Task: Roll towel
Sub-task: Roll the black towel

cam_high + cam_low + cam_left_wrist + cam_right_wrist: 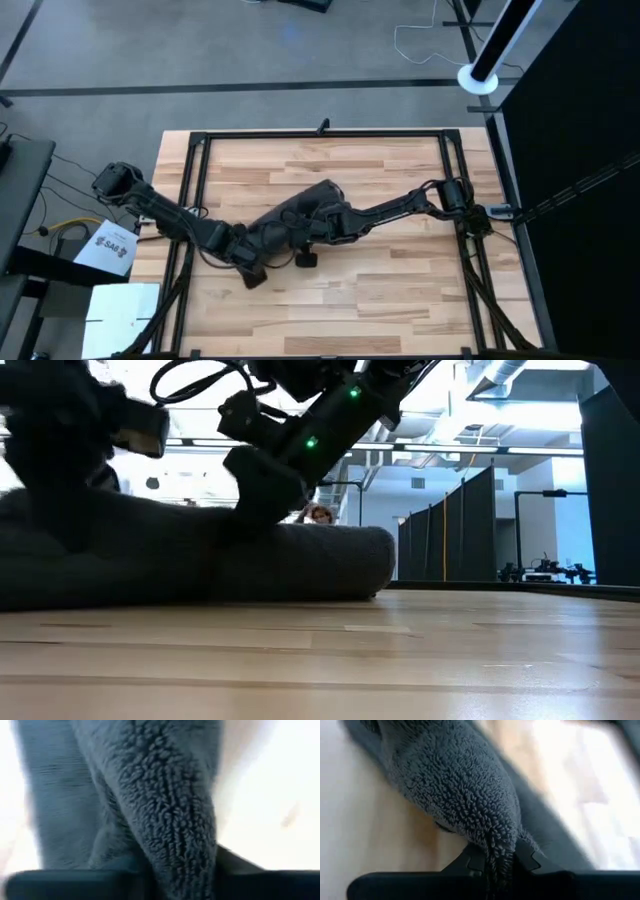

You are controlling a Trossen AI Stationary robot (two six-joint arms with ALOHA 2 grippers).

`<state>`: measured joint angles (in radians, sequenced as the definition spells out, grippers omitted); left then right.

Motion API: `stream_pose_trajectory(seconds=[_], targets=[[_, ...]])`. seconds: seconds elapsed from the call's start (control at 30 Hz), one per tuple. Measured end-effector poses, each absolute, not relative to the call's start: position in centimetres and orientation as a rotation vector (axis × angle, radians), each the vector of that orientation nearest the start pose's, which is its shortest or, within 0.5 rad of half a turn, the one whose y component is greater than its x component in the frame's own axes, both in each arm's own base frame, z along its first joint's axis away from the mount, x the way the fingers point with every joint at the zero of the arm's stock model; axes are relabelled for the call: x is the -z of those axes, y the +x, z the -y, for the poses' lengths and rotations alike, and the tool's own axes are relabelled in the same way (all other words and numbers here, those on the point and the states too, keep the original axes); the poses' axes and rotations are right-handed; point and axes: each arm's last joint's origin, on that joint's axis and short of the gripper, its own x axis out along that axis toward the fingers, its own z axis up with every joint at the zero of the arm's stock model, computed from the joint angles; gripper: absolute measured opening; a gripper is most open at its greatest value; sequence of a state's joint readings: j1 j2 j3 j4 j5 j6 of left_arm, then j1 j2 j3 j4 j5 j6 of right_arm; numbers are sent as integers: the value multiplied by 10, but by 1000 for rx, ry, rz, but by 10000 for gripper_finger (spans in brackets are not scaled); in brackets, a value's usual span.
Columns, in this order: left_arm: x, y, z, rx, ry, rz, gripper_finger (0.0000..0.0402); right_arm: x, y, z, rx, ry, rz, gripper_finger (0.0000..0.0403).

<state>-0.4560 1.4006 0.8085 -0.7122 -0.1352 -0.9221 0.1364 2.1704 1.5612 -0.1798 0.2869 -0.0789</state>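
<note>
The dark charcoal-grey towel [295, 215] lies bunched into a long roll-like bundle near the table's middle, slanting from near left to far right; in the low view [200, 560] its underside rests on the wood. My left gripper [252, 262] is shut on its near-left end. My right gripper [312, 232] is shut on it near the middle. No white tag shows. My left gripper pinches a thick fold of the towel [175, 855] between its two fingers, coming from the table's left side. The rest of the towel runs away from the fingers and lies on the table. My right gripper pinches a narrow ridge of the towel's pile [500, 855] between its two fingertips [530, 857], coming from the table's right side. The towel bulges beyond the fingers and lies on the wood.
A black metal frame [200, 150] runs around the wooden table top. Bare wood [380, 300] lies on the near side and at the far left. Paper sheets [115, 250] lie off the table's left edge. Partitions and room fittings [450, 530] stand beyond the table.
</note>
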Motion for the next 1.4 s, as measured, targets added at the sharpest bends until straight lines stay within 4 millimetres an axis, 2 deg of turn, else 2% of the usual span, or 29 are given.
stream_pose_trajectory(seconds=[0.03,0.13,0.23,0.5,0.7,0.8,0.97,1.23,1.4], targets=[[-185,216,106,-237,-404,-1241,21,-161,467,-57,54,-193,-799,28],[-188,218,123,12,-353,-1228,19,-158,464,-60,-154,-47,-848,28],[-186,216,132,125,-343,-1225,19,-158,463,-62,-294,27,-858,28],[-148,198,134,133,-526,-1183,19,-147,466,-57,-498,155,-873,28],[-136,187,134,150,-550,-1229,19,-134,481,-63,-691,288,-905,28],[-134,184,136,153,-544,-1248,19,-126,492,-61,-717,343,-963,28],[-132,179,138,145,-530,-1277,19,-115,506,-42,-646,544,-1096,28],[-130,176,134,71,-517,-1288,19,-115,507,-17,-499,675,-1131,28],[-128,175,134,41,-538,-1281,22,-113,507,-13,-454,676,-1136,28]])
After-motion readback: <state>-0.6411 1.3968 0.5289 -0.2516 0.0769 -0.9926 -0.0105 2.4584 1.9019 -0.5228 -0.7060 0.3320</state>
